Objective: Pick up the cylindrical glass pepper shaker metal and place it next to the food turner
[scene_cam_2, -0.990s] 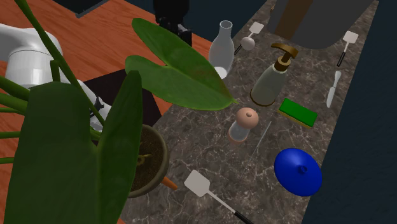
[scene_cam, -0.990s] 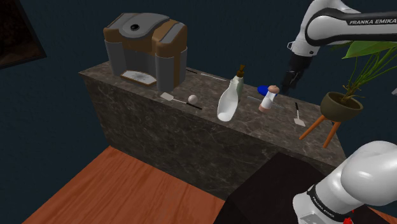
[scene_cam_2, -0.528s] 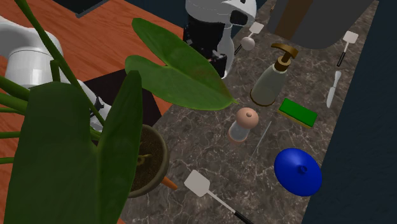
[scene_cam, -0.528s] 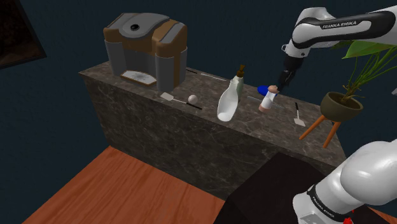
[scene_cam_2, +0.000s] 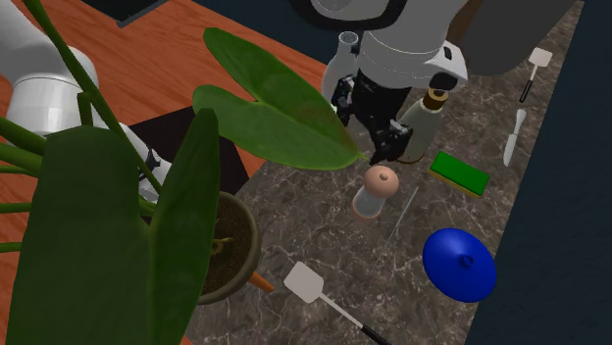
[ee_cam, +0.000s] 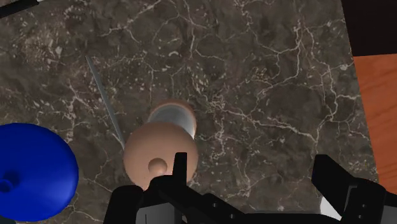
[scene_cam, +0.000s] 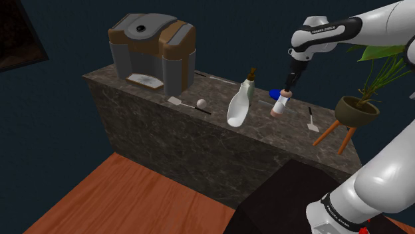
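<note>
Swung the pincer [scene_cam: 288, 85] over from the plant side since a second ago, and brought it right above the pepper shaker [scene_cam: 281, 104]. Holding nothing yet. Seen from the wrist with its two black fingers [ee_cam: 180, 167] wide apart and empty. Not lined up well, though: caught the shaker's round tan top under one finger and not in the gap. See the shaker standing upright on the dark stone surface [ee_cam: 267, 76], near the tall soap bottle [scene_cam_2: 417, 125], with the blue lid [scene_cam_2: 459, 263] not far off and a thin grey stick [scene_cam_2: 405, 211] just beside it. Only at the reaching step, so nearly all of the job left to do. Next, probably: slide the pincer sideways a little to put the shaker in the middle of the gap, go down around the clear body under the cap, then squeeze gently. Best to grab low, since round and smooth and likely to slip or tip. After that, lift it and carry it to a food turner [scene_cam_2: 304, 284], maybe the white one lying near the plant pot [scene_cam_2: 247, 245]. Mind the big green leaves [scene_cam_2: 284, 118] on the way. Set it down close by, standing up, not on the turner.
</note>
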Controlling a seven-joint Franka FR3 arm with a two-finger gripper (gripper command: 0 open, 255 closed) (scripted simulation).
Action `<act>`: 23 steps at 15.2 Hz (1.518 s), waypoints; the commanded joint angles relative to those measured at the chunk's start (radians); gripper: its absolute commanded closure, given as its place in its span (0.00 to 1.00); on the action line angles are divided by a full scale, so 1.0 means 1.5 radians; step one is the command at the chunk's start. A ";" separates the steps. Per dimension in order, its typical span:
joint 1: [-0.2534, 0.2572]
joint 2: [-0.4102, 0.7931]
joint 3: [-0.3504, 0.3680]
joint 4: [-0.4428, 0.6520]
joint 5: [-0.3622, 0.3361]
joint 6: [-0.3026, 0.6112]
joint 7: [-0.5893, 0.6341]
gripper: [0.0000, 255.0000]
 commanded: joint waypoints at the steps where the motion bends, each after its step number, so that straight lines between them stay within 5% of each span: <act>1: -0.012 0.049 -0.008 0.043 0.020 0.004 -0.035 0.00; 6: -0.048 0.166 -0.010 0.159 0.068 0.000 -0.101 0.00; 13: -0.051 0.182 -0.007 0.112 0.076 0.062 -0.106 0.00; 21: -0.051 0.182 -0.007 0.112 0.076 0.062 -0.106 0.00; 22: -0.051 0.182 -0.007 0.112 0.076 0.062 -0.106 1.00; 23: -0.051 0.182 -0.007 0.112 0.076 0.062 -0.106 1.00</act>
